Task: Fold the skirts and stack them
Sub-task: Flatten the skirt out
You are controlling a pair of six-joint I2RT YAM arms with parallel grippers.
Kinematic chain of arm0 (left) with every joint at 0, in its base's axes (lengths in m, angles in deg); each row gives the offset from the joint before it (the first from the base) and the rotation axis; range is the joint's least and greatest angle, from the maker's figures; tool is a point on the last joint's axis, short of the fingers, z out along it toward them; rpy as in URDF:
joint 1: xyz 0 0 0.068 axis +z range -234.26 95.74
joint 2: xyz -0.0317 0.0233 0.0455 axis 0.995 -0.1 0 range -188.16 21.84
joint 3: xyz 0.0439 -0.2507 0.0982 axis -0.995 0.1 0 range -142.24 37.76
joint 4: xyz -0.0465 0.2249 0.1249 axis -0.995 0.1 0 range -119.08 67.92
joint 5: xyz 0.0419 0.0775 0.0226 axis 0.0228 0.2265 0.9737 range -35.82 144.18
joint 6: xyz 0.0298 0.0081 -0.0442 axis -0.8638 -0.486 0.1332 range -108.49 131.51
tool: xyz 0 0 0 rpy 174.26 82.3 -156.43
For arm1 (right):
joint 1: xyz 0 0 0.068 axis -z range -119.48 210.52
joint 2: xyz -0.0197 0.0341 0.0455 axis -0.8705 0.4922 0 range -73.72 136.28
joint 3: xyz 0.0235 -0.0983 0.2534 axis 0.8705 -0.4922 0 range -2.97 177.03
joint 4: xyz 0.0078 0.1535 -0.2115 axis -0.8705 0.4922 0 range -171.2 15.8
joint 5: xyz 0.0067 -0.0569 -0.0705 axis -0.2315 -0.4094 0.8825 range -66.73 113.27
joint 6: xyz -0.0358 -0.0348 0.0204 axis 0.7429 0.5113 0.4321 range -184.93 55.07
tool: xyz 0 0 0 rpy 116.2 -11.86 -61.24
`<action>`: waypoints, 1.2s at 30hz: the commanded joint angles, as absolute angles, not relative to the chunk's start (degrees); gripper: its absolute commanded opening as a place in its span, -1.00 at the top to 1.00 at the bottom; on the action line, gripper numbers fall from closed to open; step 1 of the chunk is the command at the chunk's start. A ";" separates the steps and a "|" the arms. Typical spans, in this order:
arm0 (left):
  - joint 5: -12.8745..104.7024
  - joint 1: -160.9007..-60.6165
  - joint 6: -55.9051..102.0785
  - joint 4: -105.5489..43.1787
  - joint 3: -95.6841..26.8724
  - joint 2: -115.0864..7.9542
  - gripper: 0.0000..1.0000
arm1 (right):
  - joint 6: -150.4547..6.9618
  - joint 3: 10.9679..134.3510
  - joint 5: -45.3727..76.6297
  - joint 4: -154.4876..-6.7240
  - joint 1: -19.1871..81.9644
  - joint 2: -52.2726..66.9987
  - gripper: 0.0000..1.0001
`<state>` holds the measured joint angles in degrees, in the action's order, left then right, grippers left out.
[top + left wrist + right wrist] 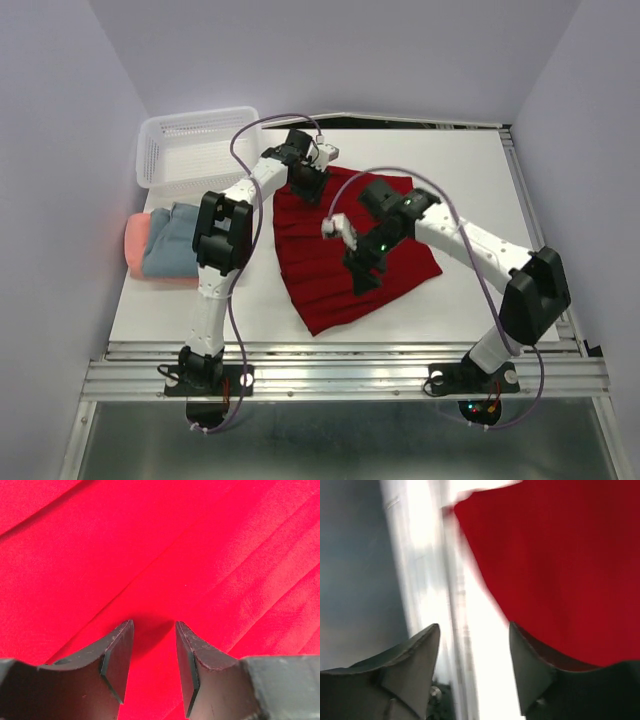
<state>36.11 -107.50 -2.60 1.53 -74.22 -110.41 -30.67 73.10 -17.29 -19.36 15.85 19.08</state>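
Observation:
The dark red pleated skirt (340, 262) lies spread out mid-table. My left gripper (306, 186) is over its far left corner, jaws open, tips just above the red cloth (160, 555), nothing between them. My right gripper (360, 278) hovers over the skirt's middle, open and empty; its view shows the red skirt (555, 555) to the right and the bright table beside it. The salmon-pink skirt (140, 240) and the blue-grey skirt (178, 245) lie folded together at the table's left edge.
A white plastic mesh basket (192, 148) stands at the far left corner. The table's metal front rail (340, 372) runs along the near edge. Purple cables loop above both arms.

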 commanded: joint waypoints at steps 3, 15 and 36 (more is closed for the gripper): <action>30.28 -106.94 -8.00 -2.36 -70.79 -98.76 -0.04 | -39.53 86.12 -12.51 -32.41 39.37 28.01 -0.13; 32.47 -107.02 -10.55 -1.05 -74.14 -101.38 -0.08 | -33.48 93.20 -2.14 -35.85 43.38 45.81 -0.03; 31.41 -118.71 -26.55 4.40 -38.27 -90.59 0.39 | -19.84 66.09 -8.18 -25.60 42.85 29.13 -0.10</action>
<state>34.21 -116.64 -23.96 -2.01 -43.82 -93.20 -23.04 65.40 -6.18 -34.98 43.24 30.88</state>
